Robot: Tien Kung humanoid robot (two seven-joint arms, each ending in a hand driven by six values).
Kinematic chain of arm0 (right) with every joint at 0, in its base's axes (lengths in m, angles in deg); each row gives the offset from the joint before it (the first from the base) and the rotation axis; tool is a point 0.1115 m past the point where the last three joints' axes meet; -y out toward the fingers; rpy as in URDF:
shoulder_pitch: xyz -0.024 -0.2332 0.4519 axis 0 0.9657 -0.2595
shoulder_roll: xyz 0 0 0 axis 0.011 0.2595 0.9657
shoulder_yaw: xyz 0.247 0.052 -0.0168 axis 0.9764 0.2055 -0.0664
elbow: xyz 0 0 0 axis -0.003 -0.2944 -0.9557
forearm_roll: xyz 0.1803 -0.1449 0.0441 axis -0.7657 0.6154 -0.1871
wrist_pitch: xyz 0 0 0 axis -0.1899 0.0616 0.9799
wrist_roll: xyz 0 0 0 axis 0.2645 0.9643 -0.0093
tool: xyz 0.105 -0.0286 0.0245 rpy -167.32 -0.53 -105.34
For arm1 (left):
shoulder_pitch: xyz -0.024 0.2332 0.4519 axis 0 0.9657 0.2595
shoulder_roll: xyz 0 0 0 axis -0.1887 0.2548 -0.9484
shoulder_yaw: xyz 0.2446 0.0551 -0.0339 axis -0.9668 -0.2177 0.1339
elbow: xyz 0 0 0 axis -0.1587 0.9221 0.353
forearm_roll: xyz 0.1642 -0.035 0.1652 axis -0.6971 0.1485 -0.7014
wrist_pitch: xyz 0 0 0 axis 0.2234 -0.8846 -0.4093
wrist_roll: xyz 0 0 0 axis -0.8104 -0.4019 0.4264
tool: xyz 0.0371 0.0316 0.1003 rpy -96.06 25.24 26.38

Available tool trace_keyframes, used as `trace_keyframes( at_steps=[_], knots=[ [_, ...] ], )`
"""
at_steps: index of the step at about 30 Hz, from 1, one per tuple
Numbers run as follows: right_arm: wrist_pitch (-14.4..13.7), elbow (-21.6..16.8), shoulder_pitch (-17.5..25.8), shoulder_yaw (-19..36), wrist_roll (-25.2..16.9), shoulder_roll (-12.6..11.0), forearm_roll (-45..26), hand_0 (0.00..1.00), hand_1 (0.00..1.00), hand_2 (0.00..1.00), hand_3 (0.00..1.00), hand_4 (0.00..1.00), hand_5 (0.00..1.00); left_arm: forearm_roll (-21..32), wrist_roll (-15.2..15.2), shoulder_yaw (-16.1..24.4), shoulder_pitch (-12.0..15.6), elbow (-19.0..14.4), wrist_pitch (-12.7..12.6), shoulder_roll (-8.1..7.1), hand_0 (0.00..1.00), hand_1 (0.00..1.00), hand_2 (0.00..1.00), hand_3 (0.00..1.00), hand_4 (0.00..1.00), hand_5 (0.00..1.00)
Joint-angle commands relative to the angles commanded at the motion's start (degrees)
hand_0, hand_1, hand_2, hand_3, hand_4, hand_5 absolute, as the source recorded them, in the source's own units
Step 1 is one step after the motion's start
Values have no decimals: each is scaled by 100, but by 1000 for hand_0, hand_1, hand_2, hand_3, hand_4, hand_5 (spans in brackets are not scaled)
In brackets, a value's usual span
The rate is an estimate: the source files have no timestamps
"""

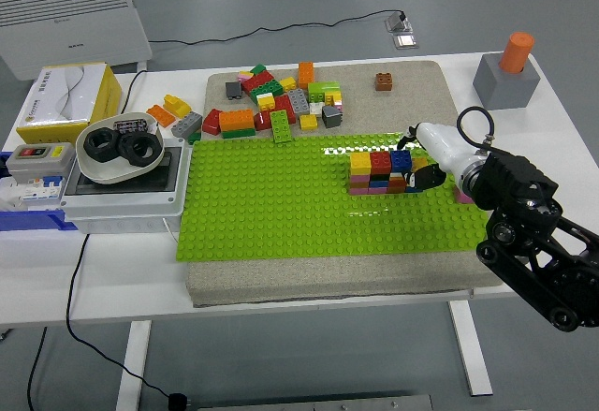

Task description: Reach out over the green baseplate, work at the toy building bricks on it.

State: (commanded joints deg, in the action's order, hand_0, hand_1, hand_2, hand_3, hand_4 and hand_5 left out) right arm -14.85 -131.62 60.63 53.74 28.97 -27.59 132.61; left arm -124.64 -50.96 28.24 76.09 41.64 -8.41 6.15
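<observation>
The right arm [533,242] comes in over the white table [309,289] from its right edge, the spread fingers of the right hand [426,169] in plain view. On the green baseplate [281,205], toward its far right corner, the stacked brick block [379,172] touches that hand. Loose bricks [276,102] lie on the mat's far edge.

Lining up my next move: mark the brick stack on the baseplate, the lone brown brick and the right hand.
brick stack [379,173], head view, front face.
brown brick [384,81], head view, top.
right hand [423,173], head view, by the fingers.
</observation>
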Motion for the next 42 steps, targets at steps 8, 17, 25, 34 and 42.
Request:
trace_keyframes(
  at_steps=[8, 17, 25, 34, 42],
  knots=[
    [66, -147, 68, 64, 6, -63, 4, 805, 805, 865, 928, 923, 262, 0, 3, -5, 10, 7, -9, 9, 772, 703, 613, 468, 562, 445],
    [-53, -606, 309, 208, -36, -203, 240, 800, 799, 854, 786, 946, 378, 0, 2, 0, 11, 7, -13, 6, 772, 704, 614, 469, 562, 445],
    [-116, -1065, 605, 194, -62, -416, 627, 804, 796, 847, 645, 943, 508, 0, 9, 16, 11, -3, -28, -3, 772, 704, 614, 466, 561, 445],
    [-287, -792, 566, 76, -162, -293, 587, 804, 801, 844, 620, 934, 510, 0, 17, 12, -5, -5, -39, 3, 773, 705, 614, 467, 561, 444],
    [-293, -718, 545, -14, -162, -242, 571, 807, 801, 844, 655, 941, 550, 0, 26, 11, -8, -9, -48, -1, 772, 703, 613, 466, 561, 443]
  ],
)
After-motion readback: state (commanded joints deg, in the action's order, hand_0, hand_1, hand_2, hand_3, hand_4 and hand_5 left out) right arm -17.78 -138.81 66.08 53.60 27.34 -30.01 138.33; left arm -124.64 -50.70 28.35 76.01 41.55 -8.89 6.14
